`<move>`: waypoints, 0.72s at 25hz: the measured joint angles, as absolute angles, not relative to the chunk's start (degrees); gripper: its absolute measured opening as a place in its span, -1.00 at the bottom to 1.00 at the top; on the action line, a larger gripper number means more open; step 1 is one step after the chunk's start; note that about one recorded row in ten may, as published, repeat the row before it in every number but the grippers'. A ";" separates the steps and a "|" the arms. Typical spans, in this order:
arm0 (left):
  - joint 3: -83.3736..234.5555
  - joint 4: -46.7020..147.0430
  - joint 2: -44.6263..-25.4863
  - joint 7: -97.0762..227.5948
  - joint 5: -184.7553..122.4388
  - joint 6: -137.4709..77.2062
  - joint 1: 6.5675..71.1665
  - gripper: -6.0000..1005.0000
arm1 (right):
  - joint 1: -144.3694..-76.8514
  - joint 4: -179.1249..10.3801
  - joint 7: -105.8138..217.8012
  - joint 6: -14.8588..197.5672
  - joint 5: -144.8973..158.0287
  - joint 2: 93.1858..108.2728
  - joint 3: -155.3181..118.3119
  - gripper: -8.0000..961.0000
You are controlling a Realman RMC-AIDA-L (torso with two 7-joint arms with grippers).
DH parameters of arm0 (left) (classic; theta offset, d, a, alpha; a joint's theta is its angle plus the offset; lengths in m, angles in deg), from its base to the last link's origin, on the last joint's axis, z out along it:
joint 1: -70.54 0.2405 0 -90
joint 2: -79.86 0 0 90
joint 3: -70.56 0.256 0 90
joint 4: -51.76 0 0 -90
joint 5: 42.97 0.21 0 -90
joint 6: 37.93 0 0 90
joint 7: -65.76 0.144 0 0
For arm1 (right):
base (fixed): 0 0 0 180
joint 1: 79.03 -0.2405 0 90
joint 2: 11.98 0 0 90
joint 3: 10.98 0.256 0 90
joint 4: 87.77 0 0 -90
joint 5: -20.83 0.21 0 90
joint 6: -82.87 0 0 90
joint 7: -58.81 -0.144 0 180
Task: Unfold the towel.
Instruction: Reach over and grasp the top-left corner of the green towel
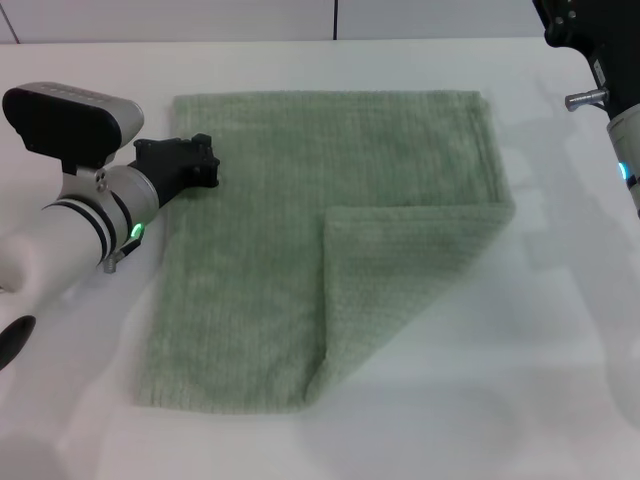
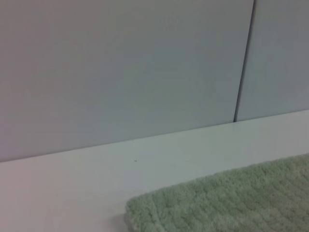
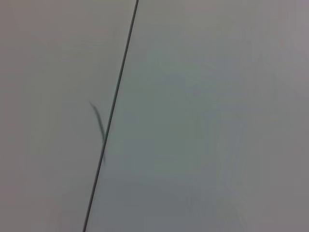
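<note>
The pale green towel [image 1: 300, 230] lies flat on the white table, with its right front part folded over as a triangular flap [image 1: 400, 280]. My left gripper [image 1: 205, 165] rests low at the towel's left edge, near the far left corner; its black fingers touch or hover just over the cloth. A corner of the towel [image 2: 227, 203] fills the bottom of the left wrist view. My right arm [image 1: 600, 70] hangs at the far right, away from the towel, and its fingers do not show.
The white table [image 1: 500, 400] extends around the towel on all sides. A pale wall with a dark vertical seam [image 2: 244, 63] stands behind the table. The right wrist view shows only a wall panel seam [image 3: 111, 116].
</note>
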State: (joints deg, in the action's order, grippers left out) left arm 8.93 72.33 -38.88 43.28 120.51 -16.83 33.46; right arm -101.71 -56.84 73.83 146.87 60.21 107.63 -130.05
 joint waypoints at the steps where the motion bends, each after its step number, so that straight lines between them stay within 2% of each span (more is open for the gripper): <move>1: 8.94 72.24 -38.88 43.29 120.51 -16.83 33.48 -0.97 | -101.71 -56.81 73.83 146.85 60.20 107.63 -130.06 0.46; 11: 8.95 71.93 -38.88 43.28 120.51 -16.58 33.54 -0.96 | -102.91 -54.88 70.52 142.42 60.20 107.52 -130.07 0.46; 18: 8.95 71.97 -38.88 43.30 120.51 -16.55 33.54 -0.95 | -104.76 -41.35 60.26 119.06 58.80 106.42 -127.24 0.46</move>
State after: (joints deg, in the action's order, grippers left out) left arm 8.95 71.97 -38.88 43.30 120.51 -16.55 33.54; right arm -104.76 -41.35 60.26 119.06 58.80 106.42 -127.24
